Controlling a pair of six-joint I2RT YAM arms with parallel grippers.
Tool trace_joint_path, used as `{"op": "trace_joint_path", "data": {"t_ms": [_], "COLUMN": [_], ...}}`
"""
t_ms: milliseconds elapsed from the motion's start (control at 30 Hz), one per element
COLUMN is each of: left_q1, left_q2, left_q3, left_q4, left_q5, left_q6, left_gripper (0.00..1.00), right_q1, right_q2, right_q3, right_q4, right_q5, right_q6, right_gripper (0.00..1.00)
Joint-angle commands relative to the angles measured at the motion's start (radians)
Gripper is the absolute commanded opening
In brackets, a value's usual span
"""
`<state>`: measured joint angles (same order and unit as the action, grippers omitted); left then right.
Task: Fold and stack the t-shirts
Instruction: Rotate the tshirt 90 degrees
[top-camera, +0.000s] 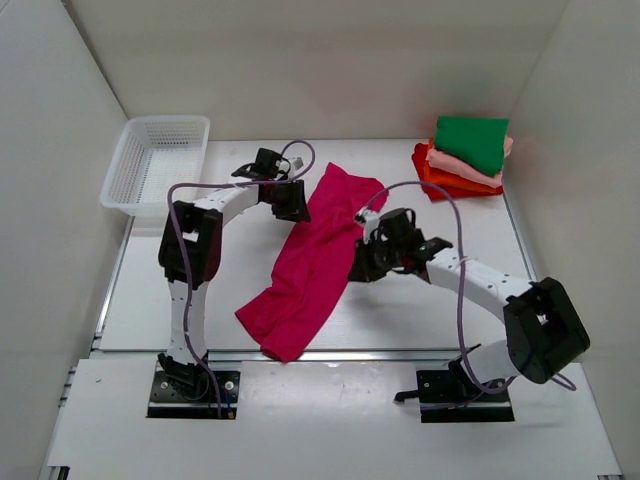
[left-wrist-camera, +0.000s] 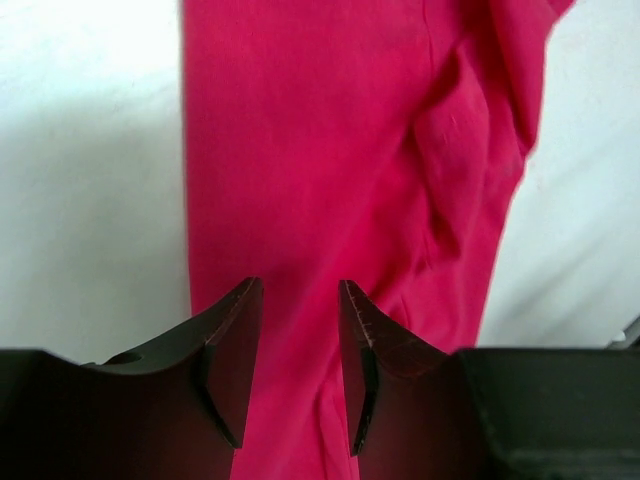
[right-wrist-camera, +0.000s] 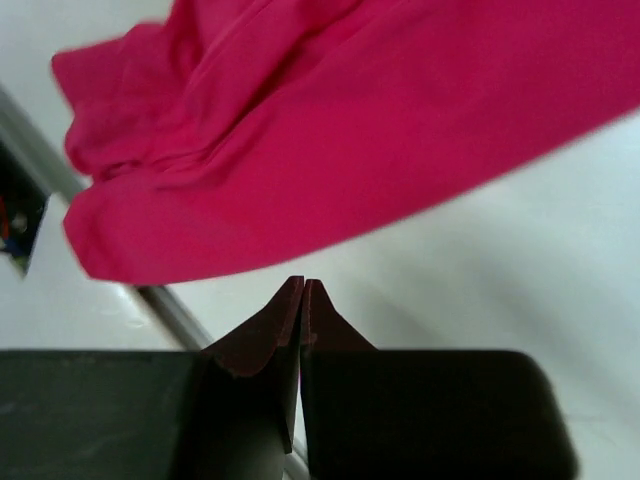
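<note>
A magenta-pink t-shirt (top-camera: 315, 255) lies crumpled in a long diagonal strip on the white table, from the back centre to the front edge. My left gripper (top-camera: 292, 203) is over its upper left edge; in the left wrist view the gripper (left-wrist-camera: 300, 285) is open, with the shirt (left-wrist-camera: 350, 150) under and between the fingers. My right gripper (top-camera: 360, 266) is at the shirt's right edge; in the right wrist view it (right-wrist-camera: 303, 282) is shut and empty, just short of the shirt (right-wrist-camera: 350, 130). A stack of folded shirts, green (top-camera: 472, 142) over light pink, orange and red, sits at the back right.
A white mesh basket (top-camera: 155, 165) stands at the back left. White walls enclose the table on three sides. The shirt's lower end reaches the metal rail (right-wrist-camera: 170, 310) at the table's front edge.
</note>
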<state>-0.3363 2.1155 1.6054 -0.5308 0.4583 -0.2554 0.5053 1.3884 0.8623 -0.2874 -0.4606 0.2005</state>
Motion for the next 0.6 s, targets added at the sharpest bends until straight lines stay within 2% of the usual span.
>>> {"op": "trace_joint_path", "data": {"t_ms": [0,100,200,433,567], "left_q1": [-0.023,-0.033,-0.052,-0.060,-0.049], "left_q2": [0.023,0.060,0.138,0.343,0.441], "left_q3": [0.067,0.089,0.200,0.473,0.605], "left_q4": [0.069,0.117,0.040,-0.087,-0.150], "left_q5": [0.043,0.040,0.034,-0.009,-0.021], "left_q6": [0.010,-0.011,0.016,0.033,0.025], "left_gripper": [0.47,0.47,0.47,0.47,0.46], "right_q1": [0.111,0.208,0.275,0.401,0.375], "right_q2": [0.009,0.076,0.171,0.316,0.314], "right_q3": [-0.067,-0.077,-0.074,-0.007,-0.034], "right_q4": [0.307,0.387,0.441,0.343,0.263], "right_q5": [-0.052,-0.062,-0.093,-0.150,-0.151], "right_q6": [0.192,0.237,0.272,0.214,0.157], "right_gripper": [0.00,0.00,0.00,0.00,0.00]}}
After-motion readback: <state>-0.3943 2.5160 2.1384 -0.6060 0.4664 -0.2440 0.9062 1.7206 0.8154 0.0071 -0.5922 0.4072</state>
